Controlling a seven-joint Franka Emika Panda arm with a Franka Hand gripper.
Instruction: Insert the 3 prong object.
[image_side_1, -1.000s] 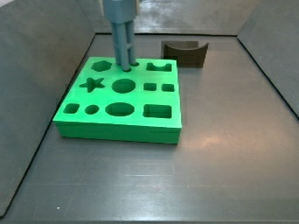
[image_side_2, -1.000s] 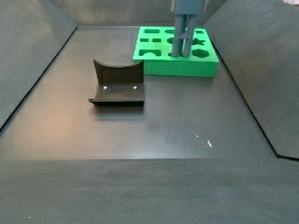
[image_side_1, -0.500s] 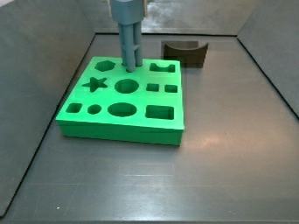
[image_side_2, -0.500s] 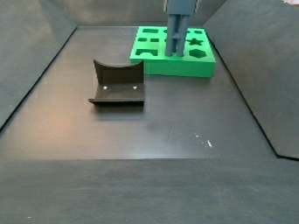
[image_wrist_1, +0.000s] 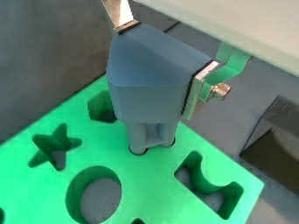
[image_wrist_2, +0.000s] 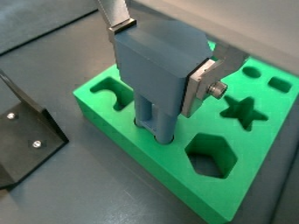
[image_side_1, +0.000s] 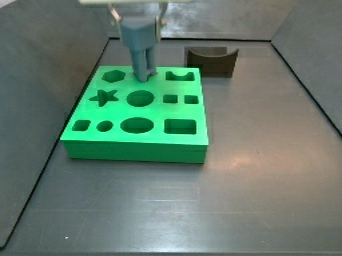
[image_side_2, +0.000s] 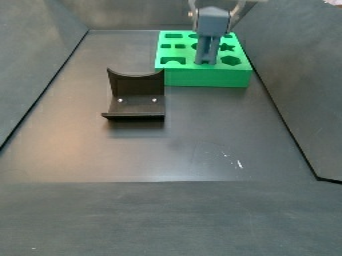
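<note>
The 3 prong object (image_wrist_1: 152, 79) is a blue-grey block with prongs underneath. It stands upright over the green block (image_wrist_1: 152, 188), and its prongs reach down into a hole in the back row. My gripper (image_wrist_1: 162, 52) is shut on the object's upper body, with a silver finger (image_wrist_1: 204, 85) flat on each side. Both wrist views show this; in a wrist view the prong tips (image_wrist_2: 158, 131) sit inside the hole. In both side views the object (image_side_1: 139, 50) (image_side_2: 211, 35) rises from the green block (image_side_1: 147, 150) (image_side_2: 207, 78).
The green block has several other shaped holes, among them a star (image_side_1: 107, 97), a hexagon (image_wrist_2: 211, 154) and an oval (image_side_1: 138, 125). The dark fixture (image_side_1: 211, 60) (image_side_2: 134, 95) stands on the grey floor apart from the block. Grey walls close in the floor.
My gripper has come down with the 3 prong object. The object stands lower and its prongs sit deeper in the hole. The gripper body now shows in both side views.
</note>
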